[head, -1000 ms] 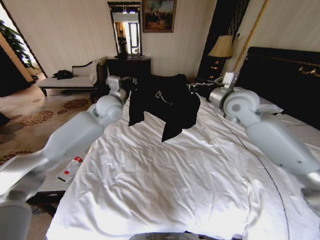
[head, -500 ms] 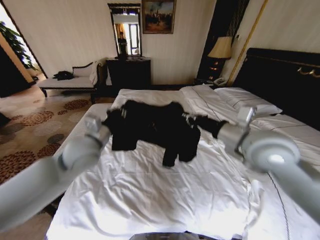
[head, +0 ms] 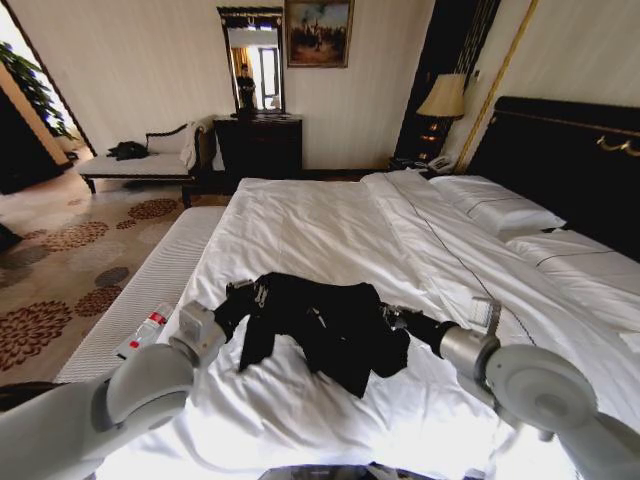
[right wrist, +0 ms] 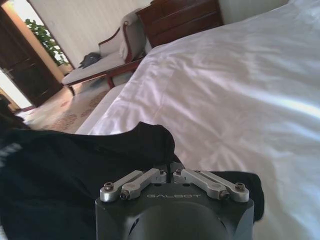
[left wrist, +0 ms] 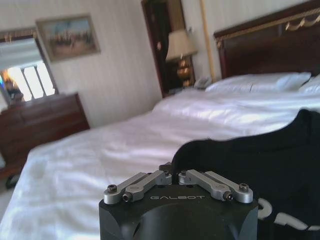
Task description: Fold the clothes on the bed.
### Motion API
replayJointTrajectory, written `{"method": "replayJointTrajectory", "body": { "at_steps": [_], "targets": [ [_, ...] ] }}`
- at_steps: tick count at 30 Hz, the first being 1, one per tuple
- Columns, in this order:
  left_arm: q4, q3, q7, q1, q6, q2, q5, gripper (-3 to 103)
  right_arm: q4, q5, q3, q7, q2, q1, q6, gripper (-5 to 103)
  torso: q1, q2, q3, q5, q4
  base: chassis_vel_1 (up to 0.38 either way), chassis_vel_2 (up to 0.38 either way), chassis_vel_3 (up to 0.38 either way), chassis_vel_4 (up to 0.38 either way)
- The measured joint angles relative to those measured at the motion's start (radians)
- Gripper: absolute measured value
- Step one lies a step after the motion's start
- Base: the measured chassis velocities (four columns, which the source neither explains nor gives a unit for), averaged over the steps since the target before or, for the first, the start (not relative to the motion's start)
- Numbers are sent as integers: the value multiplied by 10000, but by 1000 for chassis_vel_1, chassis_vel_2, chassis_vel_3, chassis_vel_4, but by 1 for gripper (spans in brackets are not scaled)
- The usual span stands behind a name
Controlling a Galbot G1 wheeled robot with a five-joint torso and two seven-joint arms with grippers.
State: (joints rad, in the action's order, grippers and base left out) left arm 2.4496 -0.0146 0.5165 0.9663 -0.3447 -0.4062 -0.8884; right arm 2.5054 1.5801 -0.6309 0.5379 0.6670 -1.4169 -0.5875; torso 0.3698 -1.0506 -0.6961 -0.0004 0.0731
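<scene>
The black top is held low over the near part of the bed, sagging in limp folds between two grips. It is judged light, soft and prone to bunching, so the shoulder edges are best kept pinched. The left hand and the right hand are each clamped on fabric.

One top, two pillows.

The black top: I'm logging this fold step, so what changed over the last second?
Both grippers, left and right, brought the black top down from mid-air toward the robot; it now hangs low over the bed. Neither let go: both stay shut on it. Bed and room are unchanged.
</scene>
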Motion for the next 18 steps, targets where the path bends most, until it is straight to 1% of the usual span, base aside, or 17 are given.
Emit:
{"method": "replayJointTrajectory", "body": {
  "at_steps": [4,5,7,9,10,12,14,16,18],
  "targets": [
    [-834,-830,59,-320,-80,-656,88,1,-142,-325,859,-242,273,684,-64,1,2,1,-1,4,3,0,0,0,0],
    [-834,-830,59,-320,-80,-656,88,1,-142,-325,859,-242,273,684,-64,1,2,1,-1,4,3,0,0,0,0],
    [-1317,-1259,84,-607,-109,-1016,136,1,-687,-503,1468,-297,426,1245,-71,1,2,1,-1,5,3,0,0,0,0],
    [-1974,-1824,64,-930,-108,-1551,339,1,-1407,-691,2334,-337,653,2091,-73,1,2,2,-2,2,2,0,0,0,0],
    [-1974,-1824,64,-930,-108,-1551,339,1,-1407,-691,2334,-337,653,2091,-73,1,2,2,-2,2,2,0,0,0,0],
    [-2406,-2115,72,-1059,-108,-1871,461,1,-1833,-854,2931,-370,833,2574,-73,1,3,3,-2,6,-1,0,0,0,0],
    [-3060,-2497,-5,-1227,-86,-2383,696,1,-2407,-1193,3649,-497,1147,2998,-73,1,5,3,-3,3,0,0,0,0,0],
    [-3163,-2530,-18,-1239,-81,-2445,746,1,-2492,-1247,3740,-524,1203,3036,-73,1,4,3,-3,3,2,0,0,0,0],
    [-3661,-2577,-172,-1247,-29,-2718,953,1,-2951,-1535,4107,-694,1464,3173,-73,1,3,3,-3,4,2,0,0,0,0]
  ]
}}
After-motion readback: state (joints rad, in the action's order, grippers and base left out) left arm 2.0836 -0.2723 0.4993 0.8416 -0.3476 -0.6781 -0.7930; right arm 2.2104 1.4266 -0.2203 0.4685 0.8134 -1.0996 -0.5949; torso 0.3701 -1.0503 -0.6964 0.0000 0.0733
